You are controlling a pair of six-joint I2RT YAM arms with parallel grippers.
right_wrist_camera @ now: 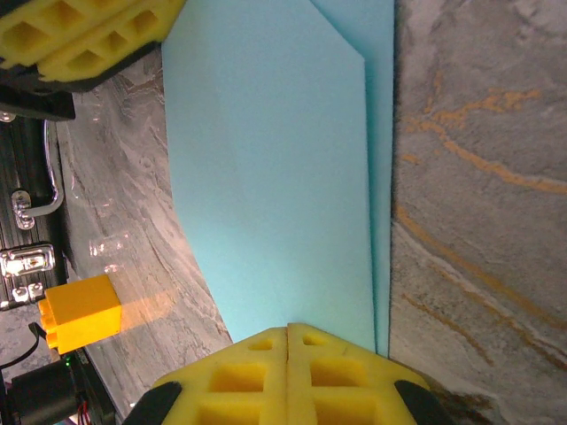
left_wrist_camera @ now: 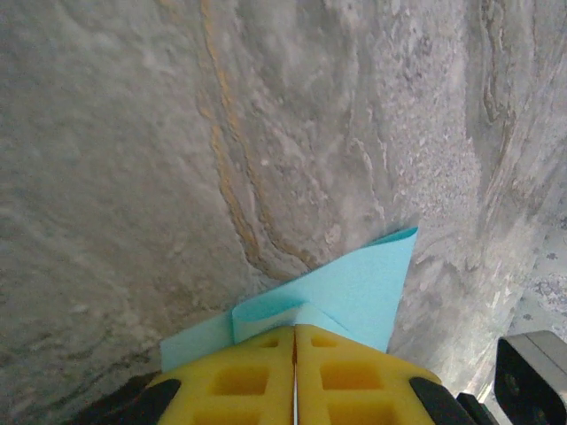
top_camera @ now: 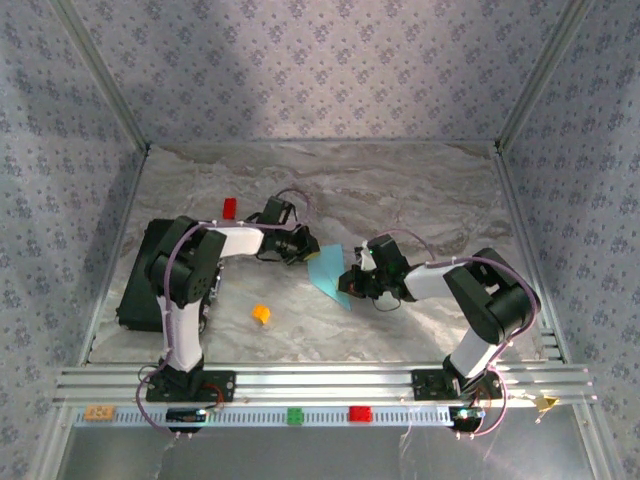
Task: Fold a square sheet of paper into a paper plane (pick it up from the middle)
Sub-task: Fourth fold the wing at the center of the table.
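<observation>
The square sheet of paper (top_camera: 328, 275) is light blue and folded into a creased, pointed shape, held between the two arms just above the marble table. My left gripper (top_camera: 308, 250) is shut on its upper end. In the left wrist view the yellow fingertips (left_wrist_camera: 266, 354) meet on a curled fold of the paper (left_wrist_camera: 363, 283). My right gripper (top_camera: 352, 283) is shut on the lower right edge. In the right wrist view its gripper (right_wrist_camera: 288, 329) pinches the paper (right_wrist_camera: 275, 177), whose layered edge runs straight up the frame. The left gripper's yellow fingers (right_wrist_camera: 80, 35) show at the paper's far corner.
An orange block (top_camera: 261, 314) (right_wrist_camera: 81, 312) lies on the table below the left gripper. A red block (top_camera: 229, 208) sits behind the left arm, and a black slab (top_camera: 140, 280) lies at the left edge. Green (top_camera: 295, 415) and red (top_camera: 360, 413) blocks rest on the front rail.
</observation>
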